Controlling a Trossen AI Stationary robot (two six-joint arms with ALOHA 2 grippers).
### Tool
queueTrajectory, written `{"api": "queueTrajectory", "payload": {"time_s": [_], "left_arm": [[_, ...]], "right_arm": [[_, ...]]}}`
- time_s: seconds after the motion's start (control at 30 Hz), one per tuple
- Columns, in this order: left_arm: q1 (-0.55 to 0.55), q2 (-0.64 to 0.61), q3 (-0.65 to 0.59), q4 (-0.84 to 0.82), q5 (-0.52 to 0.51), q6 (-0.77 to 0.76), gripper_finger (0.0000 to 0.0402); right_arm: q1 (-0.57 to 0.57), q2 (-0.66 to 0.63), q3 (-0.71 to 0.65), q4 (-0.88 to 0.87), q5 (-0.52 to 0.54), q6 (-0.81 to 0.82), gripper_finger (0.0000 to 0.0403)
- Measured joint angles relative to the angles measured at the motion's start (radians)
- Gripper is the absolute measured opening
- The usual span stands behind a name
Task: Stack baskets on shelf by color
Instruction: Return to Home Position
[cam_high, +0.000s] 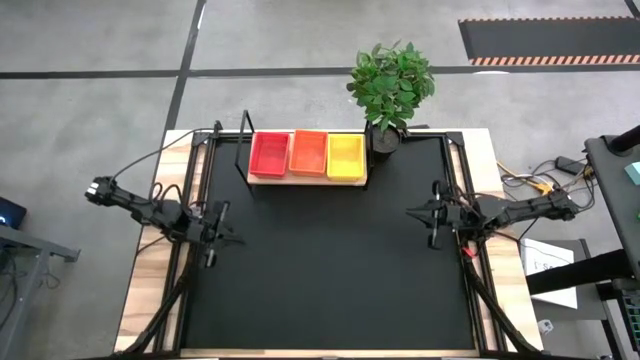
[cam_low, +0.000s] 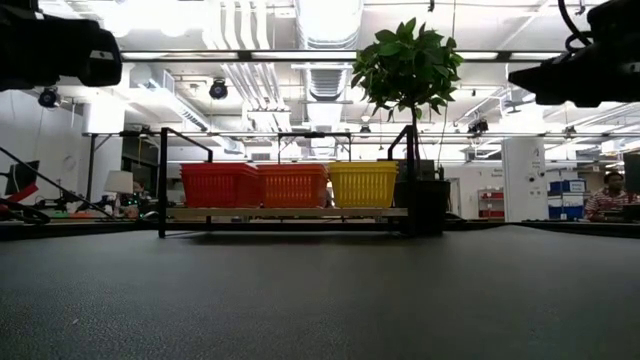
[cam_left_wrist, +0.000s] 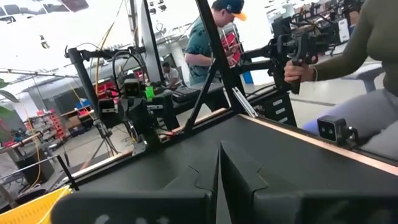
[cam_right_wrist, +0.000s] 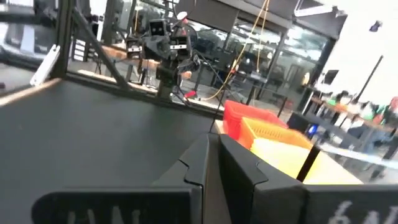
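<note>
Left claw (cam_high: 228, 236): clenched on nothing, with its fingers pressed flat together in its wrist view. We see it well clear of the shelf (cam_high: 305, 181), out past the shelf's red end and on its open front side.
Right claw (cam_high: 415, 213): clenched too, with nothing between the fingers. It sits well clear of the shelf, out past its plant end, also on the front side.
Height: in the low view we see both arms hang higher than the shelf's frame.
Shelf: a wood board with a black frame (cam_high: 243, 140) upright at each end.
Table (cam_high: 330, 280): black top, with the shelf sitting on it near one long edge.
Red baskets (cam_high: 268, 153): on the shelf, right beside one frame.
Orange baskets (cam_high: 308, 151): middle of the shelf, tight against the red ones.
Yellow baskets (cam_high: 345, 156): at the shelf's plant end, tight against the orange ones.
Layers: we can't count how many sit in each stack. The three colours top out about level in the low view.
Plant (cam_high: 392, 80): its black pot (cam_high: 384, 140) stands just beside the shelf's yellow end.
People: in the left wrist view, beyond the table, we see a person (cam_left_wrist: 208, 37) in a teal shirt standing. A hand (cam_left_wrist: 297, 71) with an olive sleeve grips a black handle rig.
</note>
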Motion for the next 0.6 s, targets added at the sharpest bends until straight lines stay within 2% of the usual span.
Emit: {"api": "queueTrajectory", "payload": {"time_s": [0.07, 0.23, 0.3, 0.6], "left_arm": [[0.0, 0.012, 0.0, 0.003, 0.0, 0.0, 0.0001], [0.0, 0.035, -0.001, 0.001, 0.0, 0.0, 0.0001], [0.0, 0.044, -0.001, 0.002, 0.0, 0.0, 0.0001], [0.0, 0.081, -0.001, 0.002, 0.0, 0.0, 0.0001]], "right_arm": [[0.0, 0.009, 0.0, 0.0, 0.011, 0.08, 0.0026], [0.0, 0.029, 0.0, -0.001, 0.016, 0.43, 0.0028], [0.0, 0.037, 0.0, -0.001, 0.017, 0.514, 0.0029], [0.0, 0.045, 0.0, -0.003, 0.018, 0.475, 0.0029]]}}
